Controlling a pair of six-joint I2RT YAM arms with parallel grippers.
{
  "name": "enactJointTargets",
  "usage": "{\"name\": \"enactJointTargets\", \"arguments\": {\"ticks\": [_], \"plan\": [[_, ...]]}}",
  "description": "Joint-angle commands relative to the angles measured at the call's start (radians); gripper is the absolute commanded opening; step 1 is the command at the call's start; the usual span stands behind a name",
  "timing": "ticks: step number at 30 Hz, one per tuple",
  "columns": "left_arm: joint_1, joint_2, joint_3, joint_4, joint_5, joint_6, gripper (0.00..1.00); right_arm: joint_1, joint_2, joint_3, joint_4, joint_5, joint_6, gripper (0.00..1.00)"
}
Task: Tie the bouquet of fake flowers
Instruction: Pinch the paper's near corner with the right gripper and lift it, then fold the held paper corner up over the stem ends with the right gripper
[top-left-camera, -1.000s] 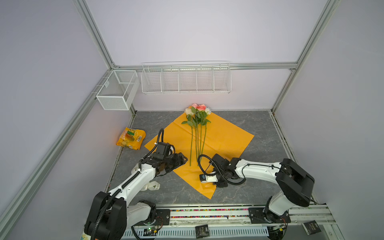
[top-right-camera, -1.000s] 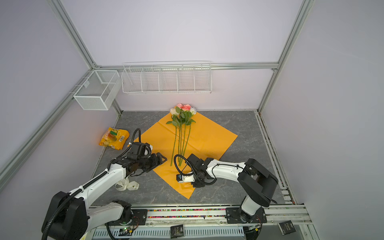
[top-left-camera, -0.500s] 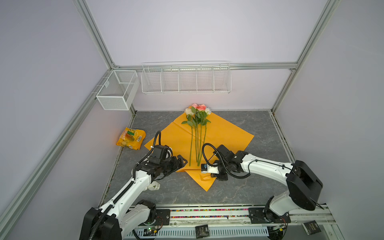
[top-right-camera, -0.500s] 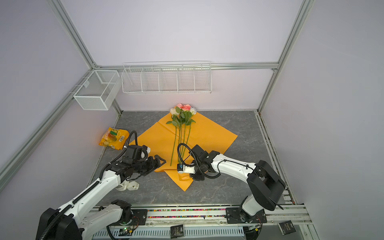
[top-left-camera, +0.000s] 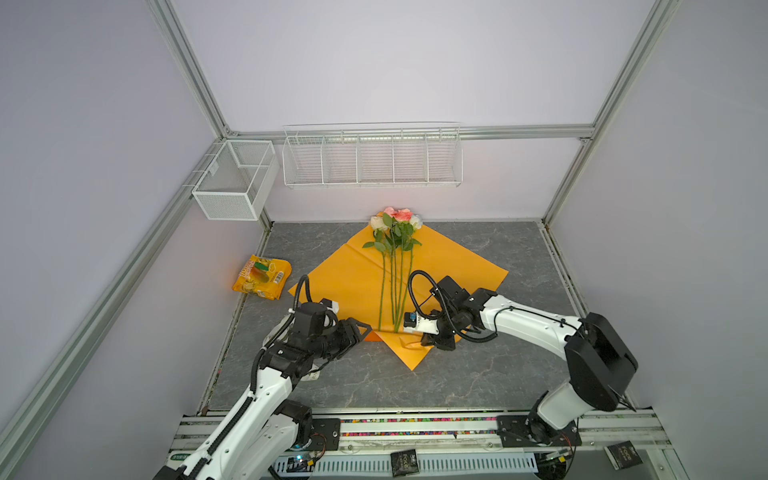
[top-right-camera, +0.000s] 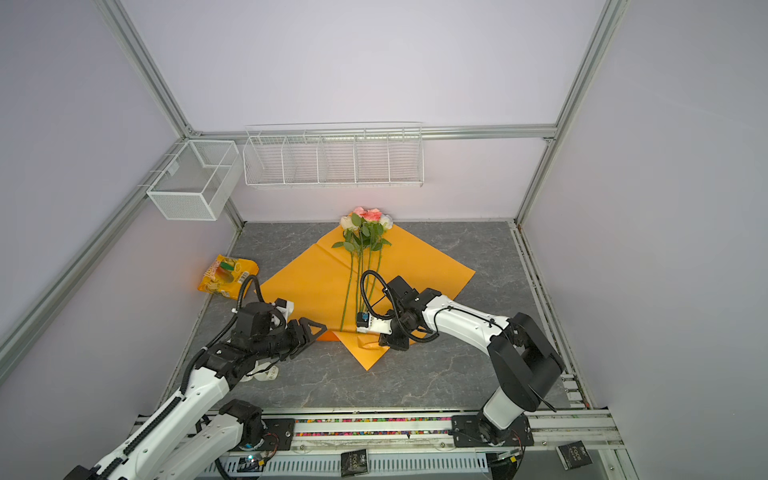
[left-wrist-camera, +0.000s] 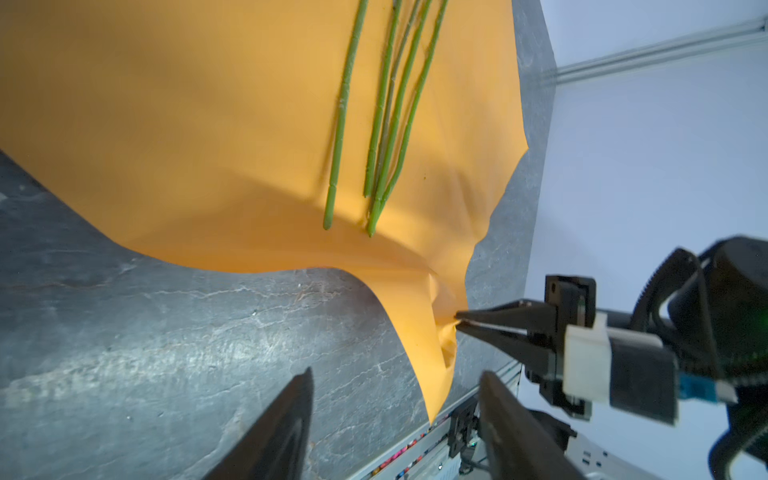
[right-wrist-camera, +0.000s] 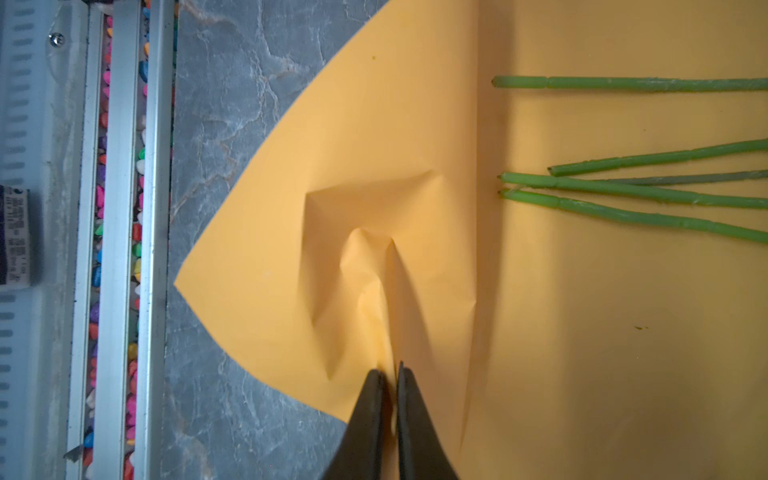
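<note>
The bouquet of fake flowers (top-left-camera: 392, 244) lies flat on orange paper (top-left-camera: 345, 278), stems (right-wrist-camera: 623, 195) pointing at the near corner; right gripper (right-wrist-camera: 390, 368) pinched tight on that puckered corner; left gripper (left-wrist-camera: 395, 372) jaws apart, empty, above bare table (left-wrist-camera: 166, 353) beside it; likely best: fold corner over stem ends low and slow, without dragging stems.

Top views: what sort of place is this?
Probably a lab robot test cell: plain walls on an aluminium frame, a left arm and right arm mounted on a front rail, wire baskets on the walls, and a staged bouquet on orange paper.
</note>
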Motion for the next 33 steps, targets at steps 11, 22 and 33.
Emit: {"name": "enactJointTargets", "arguments": {"ticks": [11, 22, 33], "plan": [[-0.112, 0.260, -0.105, 0.462, 0.089, -0.169, 0.42, -0.048, 0.065, 0.074, -0.051, -0.088, -0.034, 0.14], [-0.120, 0.616, 0.025, 0.755, 0.149, -0.250, 0.42, -0.069, 0.066, 0.092, -0.014, -0.060, 0.015, 0.35], [-0.119, 0.672, 0.052, 0.782, 0.125, -0.261, 0.42, -0.145, -0.277, -0.047, 0.124, 0.018, 0.248, 0.67]]}}
